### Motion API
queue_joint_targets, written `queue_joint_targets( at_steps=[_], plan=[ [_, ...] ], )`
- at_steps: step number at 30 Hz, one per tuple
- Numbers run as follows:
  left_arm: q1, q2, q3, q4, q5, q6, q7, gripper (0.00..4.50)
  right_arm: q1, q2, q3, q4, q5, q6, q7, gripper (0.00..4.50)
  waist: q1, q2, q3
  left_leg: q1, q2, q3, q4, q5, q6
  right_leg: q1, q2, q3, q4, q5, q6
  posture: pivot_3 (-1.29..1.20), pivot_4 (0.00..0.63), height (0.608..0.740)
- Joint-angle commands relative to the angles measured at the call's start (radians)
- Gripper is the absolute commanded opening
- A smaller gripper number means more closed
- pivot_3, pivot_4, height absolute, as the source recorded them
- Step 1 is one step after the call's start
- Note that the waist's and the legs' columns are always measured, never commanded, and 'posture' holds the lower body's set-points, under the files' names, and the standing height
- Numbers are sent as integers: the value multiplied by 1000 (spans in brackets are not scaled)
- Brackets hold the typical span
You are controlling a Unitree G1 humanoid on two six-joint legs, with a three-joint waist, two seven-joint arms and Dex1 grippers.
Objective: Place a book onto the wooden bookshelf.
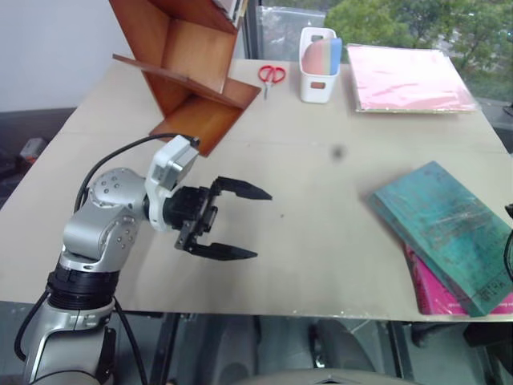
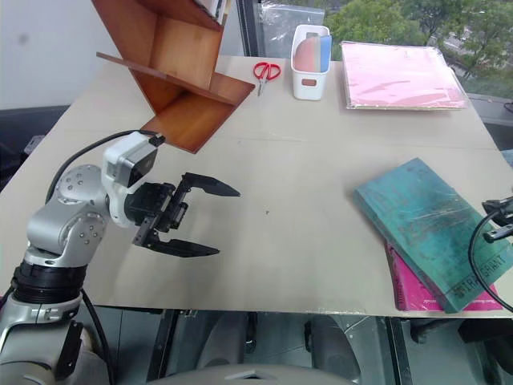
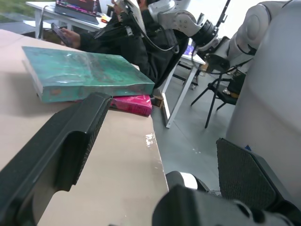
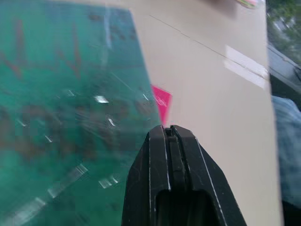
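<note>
1. We see the large, thick teal-green book [image 1: 445, 233] with a mottled cover lying flat near the right edge of the pale beige table [image 1: 321, 241], well apart from the shelf.
2. It rests on top of a smaller magenta-pink book [image 1: 437, 293], which shows beneath its near corner.
3. The reddish-brown wooden bookshelf [image 1: 186, 68] of tilted flat boards stands at the far left of the table.
4. The left gripper [image 1: 240, 223] hangs above the table's left half, pointing toward the right, with its two black fingers spread wide and nothing between them.
5. In the right wrist view, the right gripper [image 4: 171, 134] has its fingers pressed together with nothing in them, just above the teal cover; whether the tips touch the cover we cannot tell.
6. At the far edge sit red-handled scissors [image 1: 271, 75], a white plastic bin [image 1: 318, 68] and a flat pink folder stack [image 1: 409, 78].
7. A seated person [image 3: 127, 37] in dark clothes shows beyond the table in the left wrist view.
</note>
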Motion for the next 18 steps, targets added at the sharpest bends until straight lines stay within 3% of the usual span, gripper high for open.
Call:
queue_joint_targets(
  at_steps=[1,10,18],
  plan=[
    [13,-1,10,-9,0,-16,-7,4500,-2,-5,-44,41,-41,-46,2,44,0,0,0,0,0,0,0,0,0,0,0,0,0,0,0,0,150,740],
    [57,-51,-18,-12,30,-30,28,4500,-36,-28,83,197,-164,-108,-29,44,-6,2,-1,1,0,-1,1,0,0,1,0,0,1,0,0,0,150,740],
    [67,-61,-25,-42,30,-8,87,4500,-56,-26,96,337,-216,-130,-39,44,-15,3,-2,1,0,-1,1,0,0,2,0,0,0,0,0,0,150,740]
  ],
)
